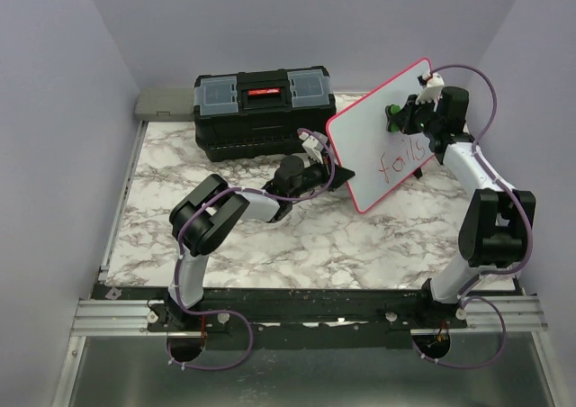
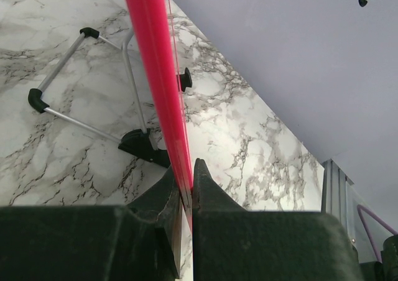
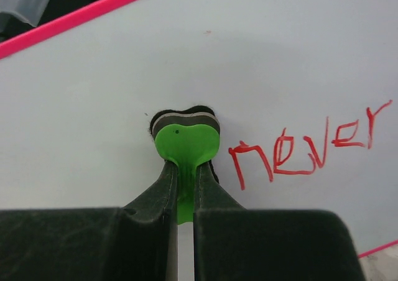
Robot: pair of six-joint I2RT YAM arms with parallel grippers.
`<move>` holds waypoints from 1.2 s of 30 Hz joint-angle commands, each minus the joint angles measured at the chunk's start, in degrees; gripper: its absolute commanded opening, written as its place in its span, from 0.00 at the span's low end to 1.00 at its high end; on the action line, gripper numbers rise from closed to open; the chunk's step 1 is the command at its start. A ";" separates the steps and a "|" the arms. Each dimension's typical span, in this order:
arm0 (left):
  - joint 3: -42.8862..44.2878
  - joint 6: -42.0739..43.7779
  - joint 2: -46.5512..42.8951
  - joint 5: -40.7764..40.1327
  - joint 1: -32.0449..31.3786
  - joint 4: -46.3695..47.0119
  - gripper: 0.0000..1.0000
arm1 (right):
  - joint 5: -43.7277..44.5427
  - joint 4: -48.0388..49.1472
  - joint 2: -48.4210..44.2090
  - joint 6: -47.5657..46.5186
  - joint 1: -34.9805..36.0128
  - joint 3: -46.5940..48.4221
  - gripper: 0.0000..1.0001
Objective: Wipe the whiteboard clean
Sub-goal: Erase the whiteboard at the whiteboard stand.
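Down at the near edge of the overhead view sit both arm bases, and past them the whiteboard stands tilted at the right rear of the marble surface, just right of the black toolbox. I've got the left claw at its lower left edge and the right claw up on its face. Red writing is not yet wiped.

Left wrist now: the left claw is pinched tight on the pink rim of the whiteboard, jaws nearly together. Wire stand on the surface behind. Good, that's my brace.

Right wrist: the right claw is clamped on the green tab of the eraser, whose pad looks to be flat against the whiteboard. "never" sits just to its right.

My plan: sweep right across the letters with the pad held flat and pressure even, while the left side holds firm so the board doesn't tip or skate.
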 commanded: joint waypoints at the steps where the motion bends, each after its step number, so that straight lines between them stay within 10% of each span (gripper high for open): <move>1: -0.62 3.50 0.13 6.21 -1.65 4.48 0.00 | 8.34 -1.49 2.23 -3.56 0.09 -0.63 0.01; 15: -0.46 3.14 0.94 6.32 -1.68 5.36 0.00 | -21.15 -12.94 2.50 -13.48 1.49 -2.77 0.01; 25: -1.33 3.41 0.49 6.12 -1.59 5.30 0.00 | -1.11 4.36 0.72 4.92 1.40 0.51 0.01; 36: -1.50 3.41 0.40 6.12 -1.57 5.75 0.00 | 14.44 1.79 4.60 -2.67 -0.40 -1.76 0.01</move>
